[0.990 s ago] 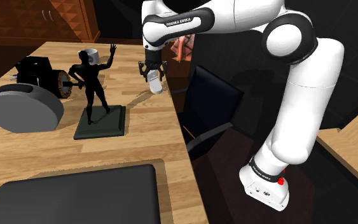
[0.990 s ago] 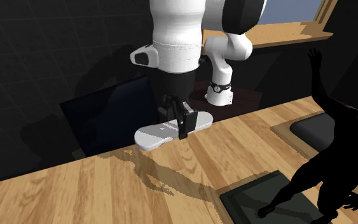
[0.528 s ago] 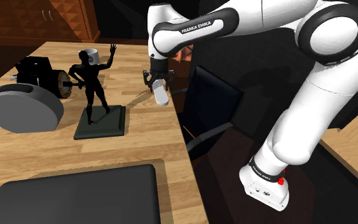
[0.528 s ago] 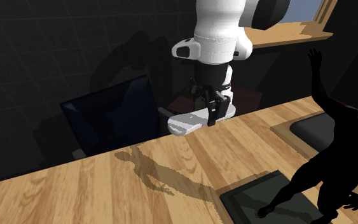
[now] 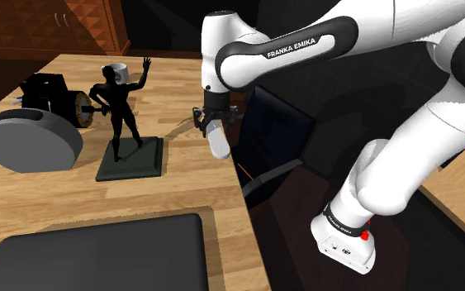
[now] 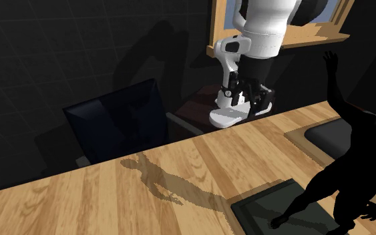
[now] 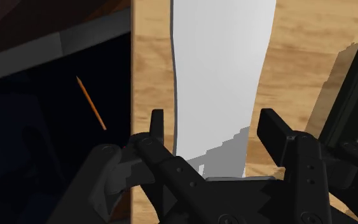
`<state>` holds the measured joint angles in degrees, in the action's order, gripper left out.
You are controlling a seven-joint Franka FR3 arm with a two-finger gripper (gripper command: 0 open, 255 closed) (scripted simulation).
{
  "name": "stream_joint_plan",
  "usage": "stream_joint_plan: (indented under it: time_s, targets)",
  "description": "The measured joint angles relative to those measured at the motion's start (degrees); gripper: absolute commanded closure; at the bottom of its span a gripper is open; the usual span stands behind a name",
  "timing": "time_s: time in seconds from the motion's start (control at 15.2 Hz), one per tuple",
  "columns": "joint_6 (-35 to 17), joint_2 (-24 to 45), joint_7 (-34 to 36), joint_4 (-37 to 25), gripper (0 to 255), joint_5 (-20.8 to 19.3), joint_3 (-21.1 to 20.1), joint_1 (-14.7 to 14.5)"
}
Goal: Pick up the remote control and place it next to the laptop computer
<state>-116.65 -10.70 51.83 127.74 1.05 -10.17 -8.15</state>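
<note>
1. I have the end effector (image 5: 212, 124) clamped on the white remote control (image 5: 219, 144), held clear above the tabletop (image 5: 181, 178) edge beside the dark chair (image 5: 276, 132).
2. I judge this the carry step: grasp done, placing not.
3. Next I need travel toward the dark laptop (image 5: 98, 252), clear of the statue (image 5: 121, 107), then lowering beside it.

The white arm (image 5: 420, 124) rises from its base, folds over at the elbow and reaches toward the shoulder view's left, its wrist aiming the black pincer (image 5: 215, 131) downward. The two fingers (image 7: 157, 127) stand apart, apparently pressed against the flanks of the white remote control (image 7: 219, 76) between them.
</note>
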Motion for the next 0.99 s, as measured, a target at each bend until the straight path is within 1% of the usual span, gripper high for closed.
stream_joint_plan:
  time_s: [0.46, 0.73, 0.99]
  targets:
    - [0.3, -10.6, 5.9, 10.1, 255, 3.7, -4.2, -4.2]
    - [1.9, -16.0, 9.4, 13.6, 255, 6.3, -6.7, -6.9]
    - [3.2, -20.6, 13.9, 16.6, 255, 9.4, -10.1, -10.3]
